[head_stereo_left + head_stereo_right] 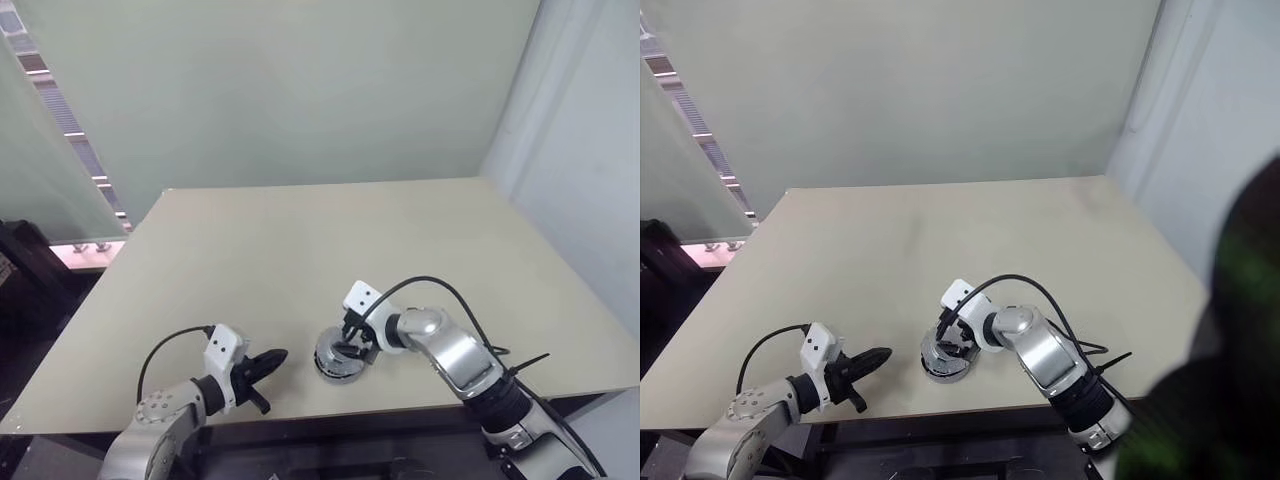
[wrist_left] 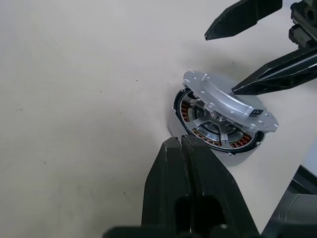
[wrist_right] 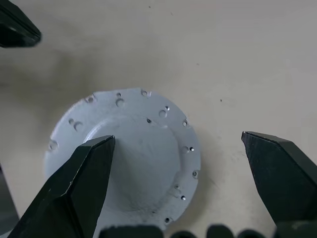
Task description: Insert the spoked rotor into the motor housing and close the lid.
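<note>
Lid (image 2: 229,101) sits tilted, propped on one edge over the housing (image 2: 218,131) with the rotor (image 2: 212,124) already inside near the worktop's (image 1: 300,240) front edge; right gripper (image 3: 178,163) fingers wide open above it, left gripper (image 1: 262,368) closed alongside, so press down flat and centred to seat it.

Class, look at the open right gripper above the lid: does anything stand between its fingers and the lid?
Nothing visible does. The right gripper hangs open directly over the lid, which lies tilted on the motor housing; bare table surrounds them.
</note>
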You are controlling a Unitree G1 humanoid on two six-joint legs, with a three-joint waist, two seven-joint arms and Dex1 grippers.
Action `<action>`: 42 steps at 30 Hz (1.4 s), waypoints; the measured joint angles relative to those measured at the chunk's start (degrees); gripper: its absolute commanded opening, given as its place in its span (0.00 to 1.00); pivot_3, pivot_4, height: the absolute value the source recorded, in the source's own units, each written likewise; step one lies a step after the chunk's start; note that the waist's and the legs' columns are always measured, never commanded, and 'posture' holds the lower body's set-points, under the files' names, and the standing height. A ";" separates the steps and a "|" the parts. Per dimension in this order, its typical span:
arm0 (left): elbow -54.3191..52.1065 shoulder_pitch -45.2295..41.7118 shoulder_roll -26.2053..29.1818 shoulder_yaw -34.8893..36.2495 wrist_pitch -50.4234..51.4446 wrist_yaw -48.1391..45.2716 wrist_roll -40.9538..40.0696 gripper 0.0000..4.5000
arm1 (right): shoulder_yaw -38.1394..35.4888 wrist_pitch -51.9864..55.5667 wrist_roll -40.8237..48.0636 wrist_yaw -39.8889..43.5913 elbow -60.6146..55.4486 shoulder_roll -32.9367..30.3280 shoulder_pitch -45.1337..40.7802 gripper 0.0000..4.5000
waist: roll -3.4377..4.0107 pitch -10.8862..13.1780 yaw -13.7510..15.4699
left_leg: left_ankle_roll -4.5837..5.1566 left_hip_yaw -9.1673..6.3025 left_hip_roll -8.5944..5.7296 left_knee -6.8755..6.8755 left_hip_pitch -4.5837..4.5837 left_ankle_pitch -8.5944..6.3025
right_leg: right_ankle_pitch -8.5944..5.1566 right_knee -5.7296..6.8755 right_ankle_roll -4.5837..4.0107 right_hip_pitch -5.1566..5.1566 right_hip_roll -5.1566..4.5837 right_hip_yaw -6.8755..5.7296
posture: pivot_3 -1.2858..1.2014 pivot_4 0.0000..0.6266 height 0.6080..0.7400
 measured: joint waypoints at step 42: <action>-0.09 -0.01 1.97 0.03 0.21 -0.62 0.05 0.00 | -5.21 -26.75 8.08 18.64 24.91 1.05 -0.74 0.72 | -0.01 0.00 -0.01 | 0.01 0.08 0.01 -0.01 0.16 0.00 | 0.01 0.06 -0.01 0.12 0.04 0.10 | 0.52 0.00 1.00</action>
